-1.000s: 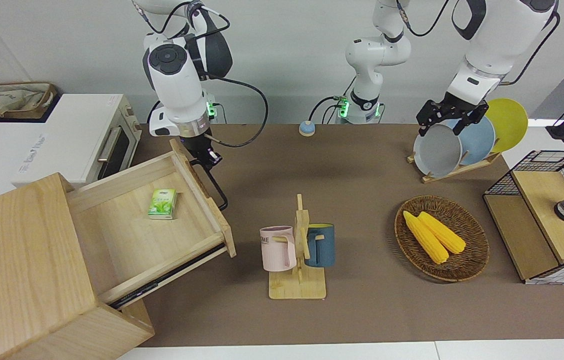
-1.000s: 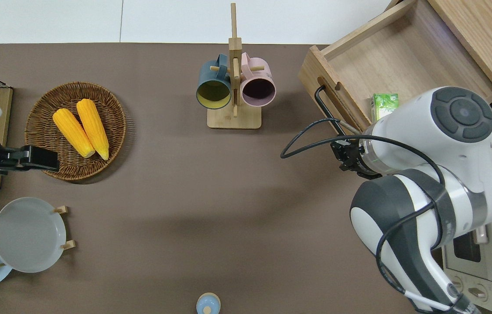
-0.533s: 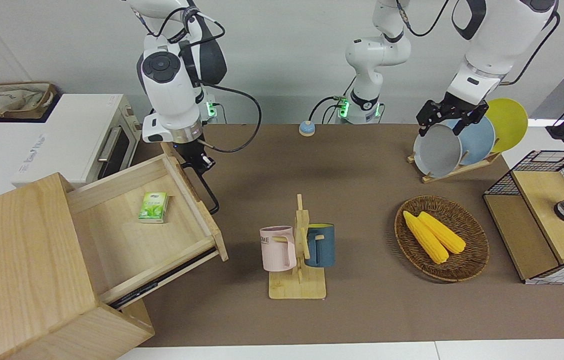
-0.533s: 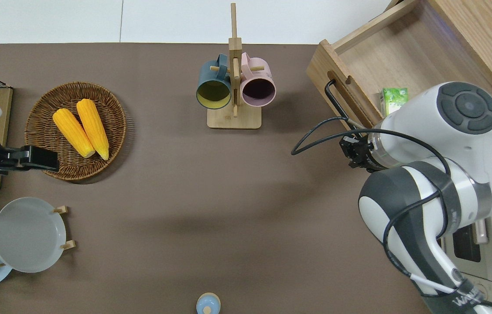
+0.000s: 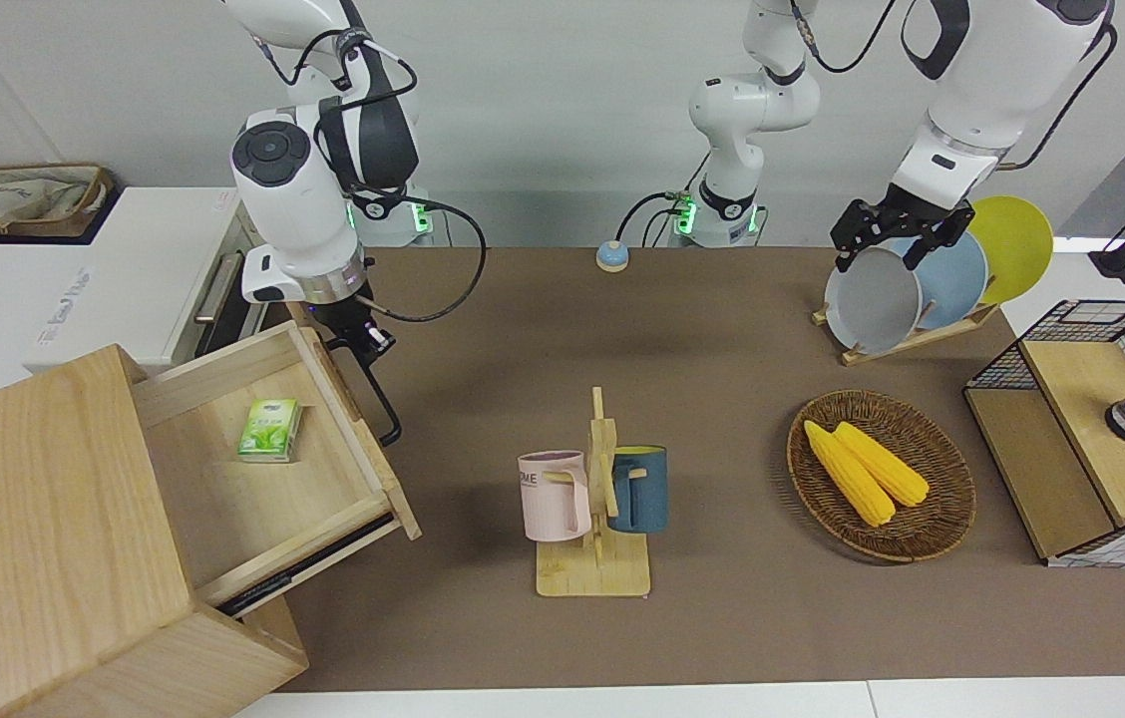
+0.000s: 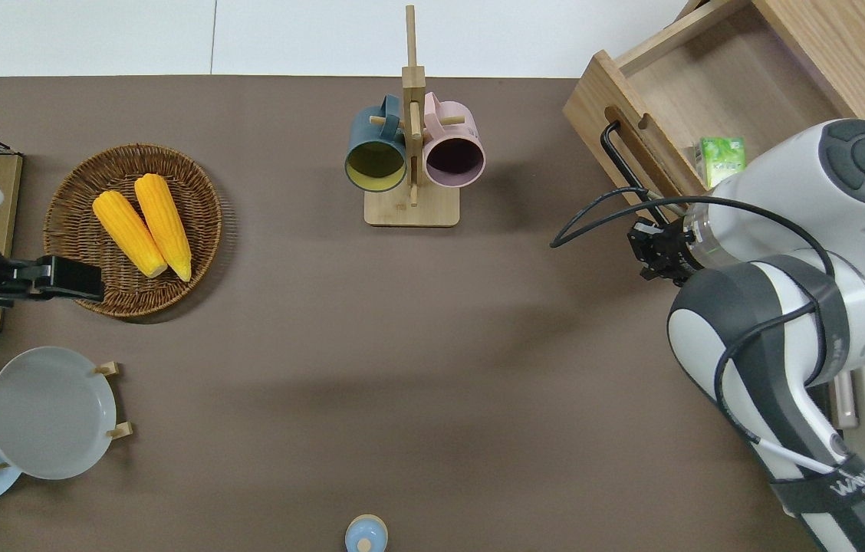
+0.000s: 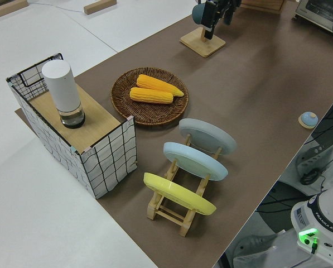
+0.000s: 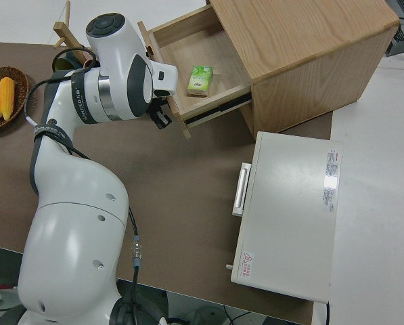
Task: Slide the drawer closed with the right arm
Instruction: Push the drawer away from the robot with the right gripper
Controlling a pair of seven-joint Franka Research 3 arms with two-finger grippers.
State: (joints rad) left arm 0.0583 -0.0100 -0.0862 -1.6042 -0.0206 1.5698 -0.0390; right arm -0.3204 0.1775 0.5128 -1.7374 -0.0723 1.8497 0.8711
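The light-wood drawer stands partly pulled out of the big cabinet at the right arm's end of the table. It also shows in the overhead view and the right side view. A small green box lies in it. The black loop handle is on the drawer's front. My right gripper is at the end of that handle nearer to the robots, against the drawer's front. The left arm is parked with its gripper open.
A wooden mug rack with a pink and a blue mug stands mid-table. A white toaster oven sits beside the cabinet, nearer to the robots. A corn basket, a plate rack and a wire-grid box stand toward the left arm's end.
The drawer has slid partway into the cabinet, carrying the green box with it. My right gripper has moved along with the drawer's front. The left arm has not moved.
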